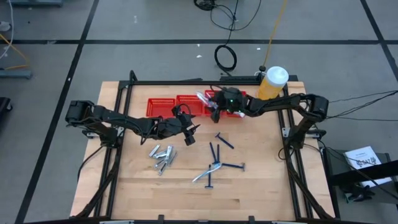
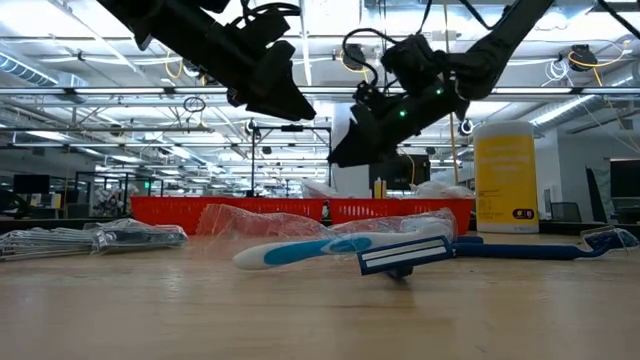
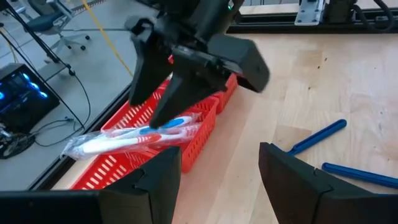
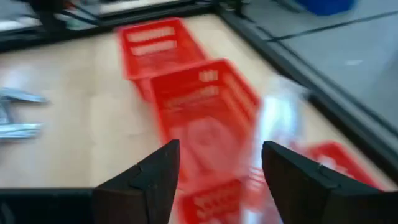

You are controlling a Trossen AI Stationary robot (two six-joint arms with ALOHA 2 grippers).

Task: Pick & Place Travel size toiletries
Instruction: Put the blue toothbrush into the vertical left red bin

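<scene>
A clear-wrapped packet with a white-blue stick lies across the rims of the red mesh baskets, one end poking past their far side. My right gripper hangs open right over it, fingers slanting, nearer level than straight down. My left gripper is open and holds nothing, hovering near the baskets' near side. On the table lie short silvery tubes, dark-blue sticks and a white-teal stick. The low view shows a wrapped white-blue stick and a blue razor. My right gripper's open fingers stand just above the packet's middle, coming from above. I cannot tell whether a fingertip touches the wrap. The packet lies on the basket rims, not lifted.
Three red mesh baskets stand in a row along the table's far side. The big yellow white-capped bottle stands at the far right corner. A black frame borders the wooden table. Bare wood lies between the baskets and the scattered items.
</scene>
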